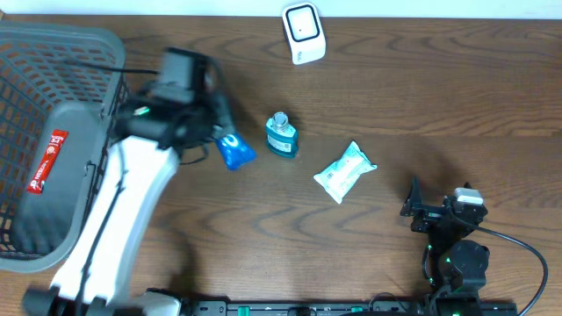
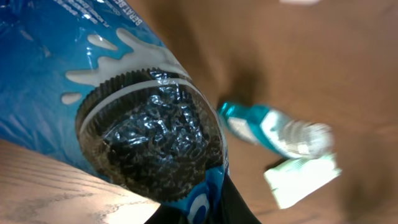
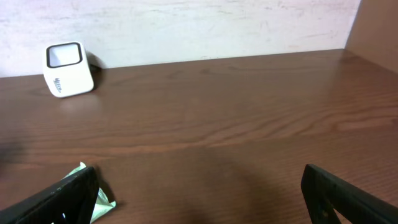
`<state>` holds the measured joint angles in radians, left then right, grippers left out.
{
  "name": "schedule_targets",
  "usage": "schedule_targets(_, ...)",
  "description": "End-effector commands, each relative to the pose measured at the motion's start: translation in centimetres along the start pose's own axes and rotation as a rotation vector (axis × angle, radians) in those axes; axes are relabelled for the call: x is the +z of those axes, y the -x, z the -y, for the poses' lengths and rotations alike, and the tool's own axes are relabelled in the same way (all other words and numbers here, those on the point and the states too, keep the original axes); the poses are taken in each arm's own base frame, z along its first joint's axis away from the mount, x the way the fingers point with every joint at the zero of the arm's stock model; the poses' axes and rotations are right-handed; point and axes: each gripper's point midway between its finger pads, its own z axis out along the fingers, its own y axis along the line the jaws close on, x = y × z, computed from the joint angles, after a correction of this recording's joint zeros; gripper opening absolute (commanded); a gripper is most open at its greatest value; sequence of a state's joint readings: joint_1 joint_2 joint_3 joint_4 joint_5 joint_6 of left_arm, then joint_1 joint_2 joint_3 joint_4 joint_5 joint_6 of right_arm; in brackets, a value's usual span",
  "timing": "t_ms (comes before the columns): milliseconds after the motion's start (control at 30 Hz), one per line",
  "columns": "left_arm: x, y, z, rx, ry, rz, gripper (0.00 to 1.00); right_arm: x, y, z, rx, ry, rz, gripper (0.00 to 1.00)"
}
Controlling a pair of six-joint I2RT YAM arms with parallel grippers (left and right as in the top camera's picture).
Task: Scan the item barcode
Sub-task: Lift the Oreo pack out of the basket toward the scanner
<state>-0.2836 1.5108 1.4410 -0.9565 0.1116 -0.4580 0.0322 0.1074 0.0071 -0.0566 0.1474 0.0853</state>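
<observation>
Overhead, the left gripper was closed on a blue cookie packet, holding it above the bench, left of a small blue bottle. A pale green packet lay to the right of the bottle. The white scanner stood well apart at the far edge. A grey basket at the left end held a red packet. The right gripper sat near the bench's near right corner, holding nothing.

Left wrist: the cookie packet filled the left part of the frame, showing its printed biscuit and milk splash. The bottle and the green packet were blurred beyond it. No barcode could be made out.

Right wrist: the two fingers stood wide apart over bare wood. A corner of the green packet showed beside the left finger. The scanner stood far off by the wall.
</observation>
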Motion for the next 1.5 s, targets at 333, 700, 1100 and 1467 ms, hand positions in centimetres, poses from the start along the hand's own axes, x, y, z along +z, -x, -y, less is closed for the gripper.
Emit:
schedule_targets(333,14.2,-4.8,-1.6,0.069,0.203,-0.298,0.07,0.0,-0.1,-0.1,-0.014,0.004,-0.003,0.99)
schedule_targets(700,13.5,-3.9,-1.5,0.061,0.200,-0.278,0.99,0.0,-0.1,-0.1,-0.014,0.004,-0.003,0.99)
schedule_targets(1100,10.3,-1.0,-1.0,0.041,0.185,-0.110,0.08,0.0,-0.1,-0.1,-0.014,0.004,-0.003,0.99)
schedule_targets(1467,13.9,-3.4,-2.9,0.031,0.205,-0.126,0.08,0.0,-0.1,-0.1,-0.014,0.004,-0.003,0.99)
